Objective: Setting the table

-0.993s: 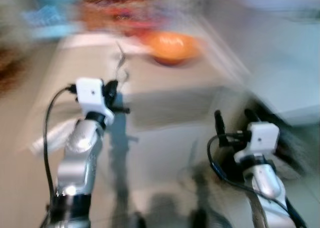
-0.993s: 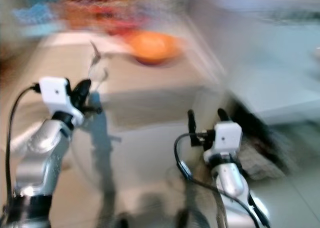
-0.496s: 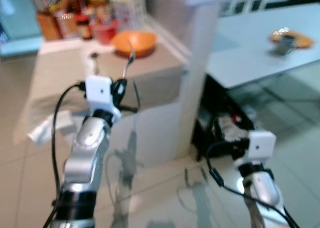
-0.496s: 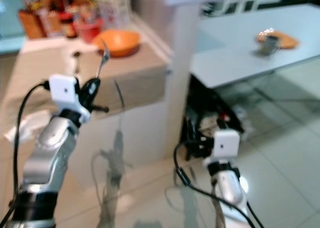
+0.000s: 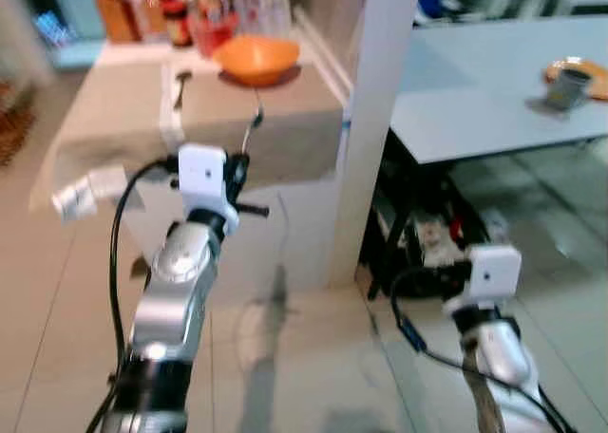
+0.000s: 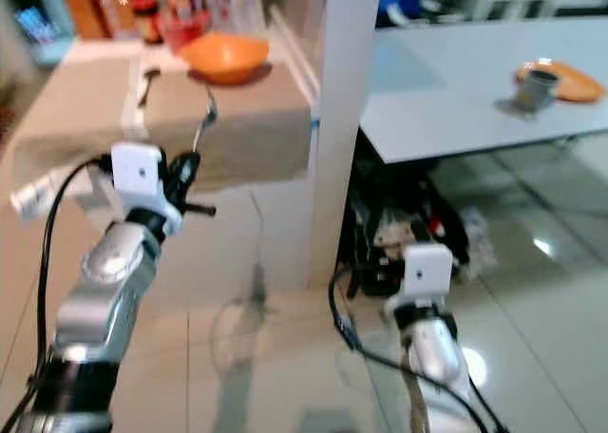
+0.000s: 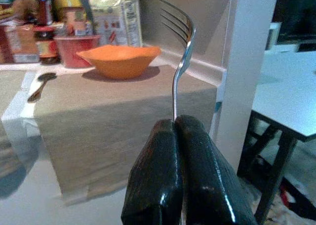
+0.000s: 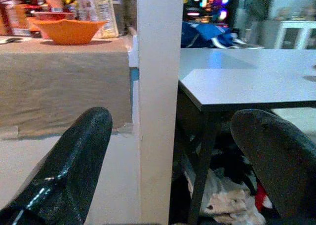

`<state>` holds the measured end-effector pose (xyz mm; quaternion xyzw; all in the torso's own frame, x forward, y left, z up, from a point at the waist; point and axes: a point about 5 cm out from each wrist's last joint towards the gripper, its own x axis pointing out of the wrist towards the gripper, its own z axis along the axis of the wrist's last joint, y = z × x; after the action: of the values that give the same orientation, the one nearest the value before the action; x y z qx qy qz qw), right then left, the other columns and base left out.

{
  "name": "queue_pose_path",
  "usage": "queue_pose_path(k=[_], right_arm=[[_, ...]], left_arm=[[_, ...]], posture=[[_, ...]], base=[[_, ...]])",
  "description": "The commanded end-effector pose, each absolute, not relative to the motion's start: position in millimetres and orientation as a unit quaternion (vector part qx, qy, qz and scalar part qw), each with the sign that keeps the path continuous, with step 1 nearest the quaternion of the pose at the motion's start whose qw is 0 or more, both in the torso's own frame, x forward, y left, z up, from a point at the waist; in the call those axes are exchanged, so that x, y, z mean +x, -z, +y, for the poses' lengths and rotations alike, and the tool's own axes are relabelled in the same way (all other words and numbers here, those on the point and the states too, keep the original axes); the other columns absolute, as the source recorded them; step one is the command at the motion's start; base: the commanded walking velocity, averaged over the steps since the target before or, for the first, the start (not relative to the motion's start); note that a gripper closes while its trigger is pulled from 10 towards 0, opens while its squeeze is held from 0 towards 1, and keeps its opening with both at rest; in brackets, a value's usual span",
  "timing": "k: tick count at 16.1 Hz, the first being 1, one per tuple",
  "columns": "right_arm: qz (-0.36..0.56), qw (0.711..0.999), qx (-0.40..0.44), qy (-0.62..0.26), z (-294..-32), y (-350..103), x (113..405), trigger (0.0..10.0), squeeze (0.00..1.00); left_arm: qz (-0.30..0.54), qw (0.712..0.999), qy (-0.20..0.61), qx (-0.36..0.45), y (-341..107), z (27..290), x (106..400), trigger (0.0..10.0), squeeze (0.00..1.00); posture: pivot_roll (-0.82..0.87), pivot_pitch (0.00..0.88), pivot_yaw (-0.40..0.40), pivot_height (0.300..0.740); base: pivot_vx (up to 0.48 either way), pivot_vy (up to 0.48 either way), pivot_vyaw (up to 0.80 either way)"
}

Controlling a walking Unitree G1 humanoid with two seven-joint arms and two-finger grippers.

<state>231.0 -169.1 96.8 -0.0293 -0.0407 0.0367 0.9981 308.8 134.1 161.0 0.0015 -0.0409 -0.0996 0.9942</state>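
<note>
A silver fork [image 7: 178,62] stands upright, tines up, with my left gripper [image 7: 175,124] shut on its handle. In the eye views that gripper [image 5: 237,172] is raised in front of a counter [image 5: 285,134] covered with a beige cloth, the fork [image 5: 255,124] rising above it. On the counter sit an orange bowl [image 5: 256,58] and a spoon [image 5: 180,86]. My right gripper [image 8: 173,124] is open and holds nothing; its arm [image 5: 489,276] is low at the right, facing a white pillar [image 8: 157,87].
A grey table [image 5: 494,120] stretches to the right of the pillar [image 5: 375,120], carrying an orange plate with a cup [image 5: 570,82]. Bottles and jars [image 5: 190,15] line the counter's back. Clutter [image 5: 427,234] lies under the table. Glossy tiled floor lies below.
The whole picture has shifted and sharpened as the camera moved; the grey table has become clearer on the right. The fork stays in my left gripper.
</note>
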Motion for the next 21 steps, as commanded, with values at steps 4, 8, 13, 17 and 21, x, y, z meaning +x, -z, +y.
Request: queue_pose_path(k=[4, 8, 13, 17, 21], right_arm=[[-0.042, 0.998, -0.023, -0.030, -171.1, -97.5, 231.5, 10.0, 0.00], [-0.040, 0.998, -0.035, -0.024, -173.9, -97.5, 229.8, 10.0, 0.00], [-0.036, 0.999, -0.027, -0.015, -175.4, -95.6, 228.4, 10.0, 0.00], [-0.039, 0.999, -0.028, -0.018, -173.8, -95.7, 228.9, 10.0, 0.00], [-0.028, 0.999, -0.029, -0.027, -170.8, -93.1, 228.6, 10.0, 0.00]], left_arm=[[-0.047, 0.993, 0.107, 0.005, -167.3, 123.5, 314.5, 0.0, 0.00], [-0.034, 0.994, 0.102, 0.014, -162.6, 123.4, 317.7, 0.0, 0.00], [-0.008, 0.996, 0.090, 0.018, -147.5, 133.7, 317.1, 0.0, 0.00], [-0.014, 0.994, 0.108, 0.026, -148.2, 130.3, 319.5, 0.0, 0.00], [-0.015, 0.994, 0.109, 0.026, -148.2, 132.6, 321.6, 0.0, 0.00]], posture=[[-0.11, 0.005, 0.036, 0.740], [-0.12, 0.008, 0.040, 0.740], [-0.12, 0.002, 0.045, 0.740], [-0.13, 0.000, 0.048, 0.740], [-0.12, 0.000, 0.048, 0.740]], base=[[0.000, -0.472, 0.64], [0.000, -0.472, 0.18], [0.000, -0.466, 0.41], [0.000, -0.460, 0.00], [0.000, -0.450, -0.48]])
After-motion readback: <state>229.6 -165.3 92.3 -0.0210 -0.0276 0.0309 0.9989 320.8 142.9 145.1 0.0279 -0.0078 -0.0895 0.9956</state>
